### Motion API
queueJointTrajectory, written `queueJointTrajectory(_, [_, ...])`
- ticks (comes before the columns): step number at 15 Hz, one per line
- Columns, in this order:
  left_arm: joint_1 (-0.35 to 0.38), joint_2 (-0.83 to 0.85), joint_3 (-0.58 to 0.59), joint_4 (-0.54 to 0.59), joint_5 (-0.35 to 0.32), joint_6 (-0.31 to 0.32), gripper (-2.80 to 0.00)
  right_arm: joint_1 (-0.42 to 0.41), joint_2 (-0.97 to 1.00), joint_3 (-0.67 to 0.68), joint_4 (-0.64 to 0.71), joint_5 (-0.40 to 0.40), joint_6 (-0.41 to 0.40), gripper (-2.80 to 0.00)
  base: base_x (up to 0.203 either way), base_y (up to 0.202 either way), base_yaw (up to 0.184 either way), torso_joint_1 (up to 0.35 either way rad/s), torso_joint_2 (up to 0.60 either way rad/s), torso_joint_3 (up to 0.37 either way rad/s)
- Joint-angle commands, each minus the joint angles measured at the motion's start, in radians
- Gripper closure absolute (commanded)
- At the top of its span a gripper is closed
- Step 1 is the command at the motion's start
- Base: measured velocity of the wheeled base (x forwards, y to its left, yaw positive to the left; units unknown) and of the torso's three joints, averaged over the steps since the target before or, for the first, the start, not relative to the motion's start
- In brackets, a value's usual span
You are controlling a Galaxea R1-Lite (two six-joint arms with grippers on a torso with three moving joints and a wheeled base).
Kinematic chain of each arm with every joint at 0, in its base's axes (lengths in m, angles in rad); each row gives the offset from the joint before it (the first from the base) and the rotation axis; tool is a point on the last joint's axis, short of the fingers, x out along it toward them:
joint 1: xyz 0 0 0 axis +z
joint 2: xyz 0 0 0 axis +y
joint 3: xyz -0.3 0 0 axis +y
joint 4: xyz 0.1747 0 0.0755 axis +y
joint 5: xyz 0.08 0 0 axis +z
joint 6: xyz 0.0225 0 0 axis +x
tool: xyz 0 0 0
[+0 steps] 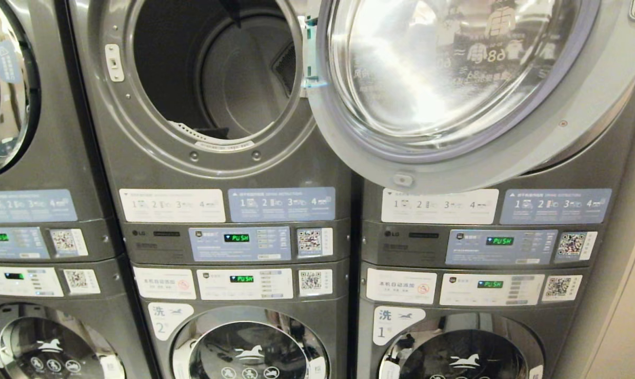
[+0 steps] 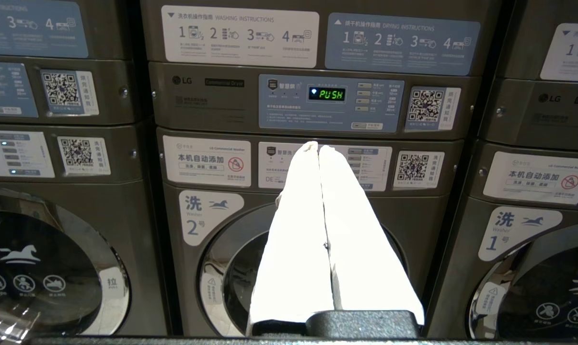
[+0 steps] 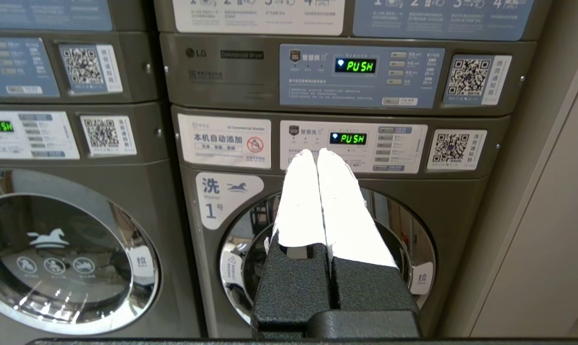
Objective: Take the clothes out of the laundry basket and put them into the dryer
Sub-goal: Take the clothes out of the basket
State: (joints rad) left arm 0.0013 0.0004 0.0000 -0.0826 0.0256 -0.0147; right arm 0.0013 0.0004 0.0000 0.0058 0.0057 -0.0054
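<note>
Several LG panels (image 1: 238, 238) glow green "PUSH".

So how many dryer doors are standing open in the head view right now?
1. The round glass-fronted grey dryer door on the middle stack is swung open to the right, baring its dark empty drum. The upper left door is shut; the right stack's upper door is hidden.
</note>
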Motion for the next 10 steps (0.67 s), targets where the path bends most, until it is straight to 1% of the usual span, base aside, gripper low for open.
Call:
queueJointTrajectory(1, [0.000,-0.002,0.029,0.000,0.000,-0.001,0.00,0.000,0.000,0.000,0.000,0.000,-0.001,0.00,0.000,0.000,0.000,-0.131,0.27,0.135])
queueJointTrajectory(10, [0.000,-0.002,0.029,0.000,0.000,0.000,0.00,0.000,0.000,0.000,0.000,0.000,0.012,0.00,0.000,0.000,0.000,-0.147,0.30,0.157])
